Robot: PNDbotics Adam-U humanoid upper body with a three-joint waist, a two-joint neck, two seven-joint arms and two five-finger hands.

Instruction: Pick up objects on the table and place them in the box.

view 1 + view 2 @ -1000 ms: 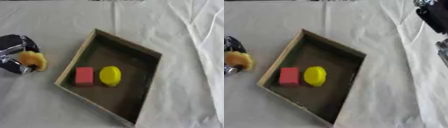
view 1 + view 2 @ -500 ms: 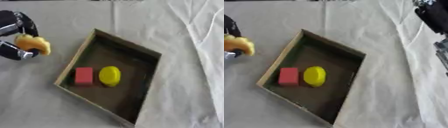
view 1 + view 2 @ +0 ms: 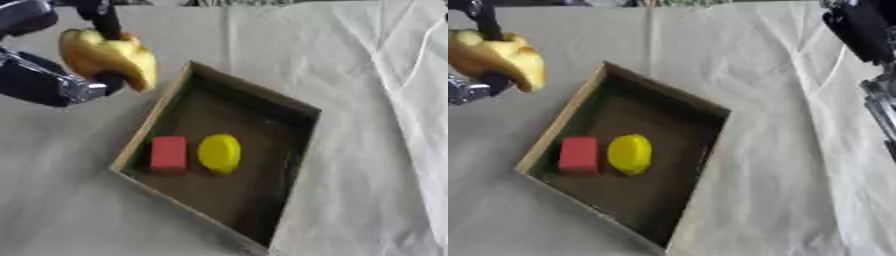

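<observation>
Left hand (image 3: 44, 80): fingers curled round a yellow lumpy object (image 3: 109, 57), held above the bench (image 3: 61, 200) just outside the box's far-left rim.
Risk: released here, likely to strike the rim or land on the cloth (not yet over the box (image 3: 289, 150)).
Inside: red block (image 3: 168, 152) beside yellow disc (image 3: 220, 152).
Right hand (image 3: 866, 35): upper right edge, well apart; fingers impossible to tell.
Obstructions: none apparent.
</observation>
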